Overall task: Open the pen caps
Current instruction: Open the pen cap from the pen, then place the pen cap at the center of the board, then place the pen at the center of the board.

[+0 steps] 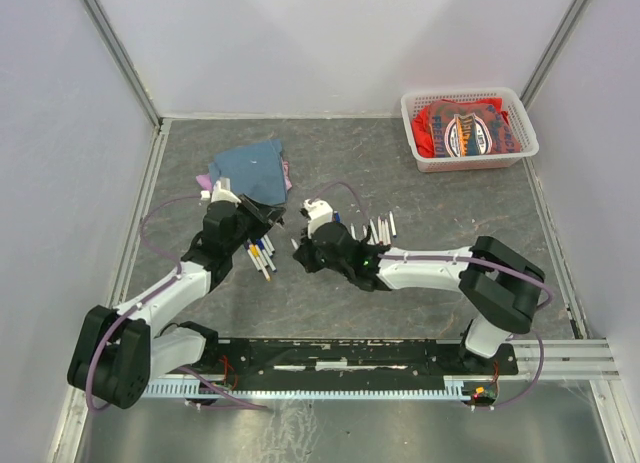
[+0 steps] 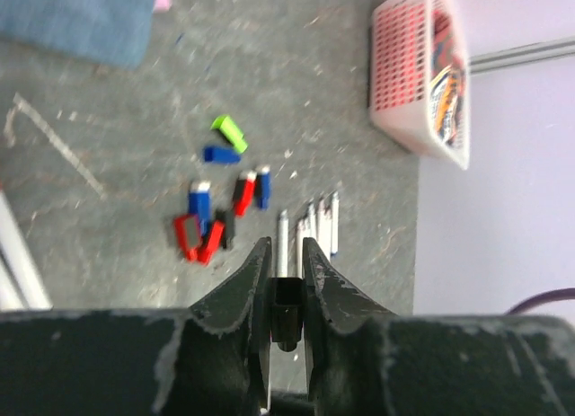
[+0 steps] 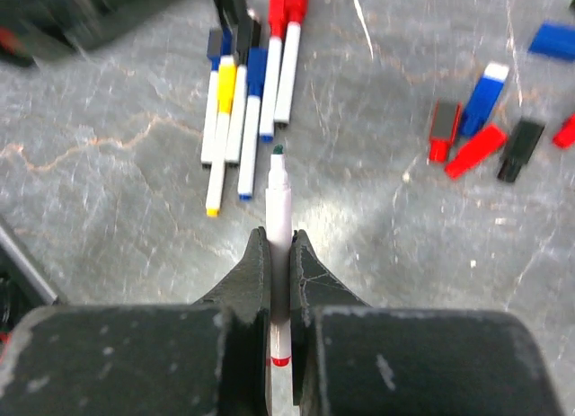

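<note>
Left arm (image 1: 165, 288) and right arm (image 1: 430, 268) reaching forward and inward, left gripper (image 2: 287, 247) near right gripper (image 3: 279, 236) — both clamped, fingers barely apart

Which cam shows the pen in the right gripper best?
Right wrist. The pen runs straight out between the fingers of the shut right gripper, its bare dark tip clear of them. Top external: only its white tip end shows, and it is small. Left wrist: not in view.

Red, blue, black and green plastic pen caps (image 2: 199, 203) lie loose beside bare white pens (image 2: 310, 223); one black cap (image 2: 286, 299) sits pinched in the left claw (image 2: 287, 247).
</note>
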Controlling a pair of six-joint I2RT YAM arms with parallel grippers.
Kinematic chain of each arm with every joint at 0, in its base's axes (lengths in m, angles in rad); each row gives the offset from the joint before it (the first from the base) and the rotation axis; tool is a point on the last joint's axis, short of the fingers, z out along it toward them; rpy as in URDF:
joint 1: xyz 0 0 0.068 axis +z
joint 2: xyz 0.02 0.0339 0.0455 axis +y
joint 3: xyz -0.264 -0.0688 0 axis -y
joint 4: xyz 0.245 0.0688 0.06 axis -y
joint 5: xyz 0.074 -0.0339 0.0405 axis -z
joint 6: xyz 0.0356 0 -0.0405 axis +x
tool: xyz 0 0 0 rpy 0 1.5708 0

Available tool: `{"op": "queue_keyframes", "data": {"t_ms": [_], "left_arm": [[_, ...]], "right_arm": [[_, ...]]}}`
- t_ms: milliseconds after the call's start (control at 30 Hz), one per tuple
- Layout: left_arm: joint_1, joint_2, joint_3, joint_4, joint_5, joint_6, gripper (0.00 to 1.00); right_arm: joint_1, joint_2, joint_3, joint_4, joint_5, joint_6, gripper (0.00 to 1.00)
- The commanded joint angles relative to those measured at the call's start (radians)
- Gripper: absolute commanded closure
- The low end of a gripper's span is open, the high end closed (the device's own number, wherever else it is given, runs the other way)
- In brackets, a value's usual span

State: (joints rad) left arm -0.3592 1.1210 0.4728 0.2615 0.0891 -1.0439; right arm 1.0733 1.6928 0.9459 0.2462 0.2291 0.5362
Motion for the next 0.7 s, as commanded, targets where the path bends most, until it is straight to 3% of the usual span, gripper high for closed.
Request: {"op": "queue_keyframes", "data": {"t_ms": [0, 100, 233, 667], "left_arm": [[0.009, -0.010, 0.000, 0.234, 0.023, 0.126, 0.97], [0.013, 0.009, -0.001, 0.255, 0.031, 0.148, 0.97], [0.013, 0.082, 0.033, 0.222, 0.050, 0.161, 0.97], [-0.127, 0.331, 0.252, -0.100, -0.195, 0.300, 0.97]], "right_arm": [[-0.046, -0.078, -0.103, 0.090, -0.146, 0.124, 0.99], [-0.078, -0.104, -0.162, 0.170, -0.199, 0.176, 0.99], [-0.091, -0.135, -0.179, 0.116, -0.139, 0.158, 0.99], [-0.131, -0.198, -0.127, -0.236, 0.263, 0.076, 0.97]]}}
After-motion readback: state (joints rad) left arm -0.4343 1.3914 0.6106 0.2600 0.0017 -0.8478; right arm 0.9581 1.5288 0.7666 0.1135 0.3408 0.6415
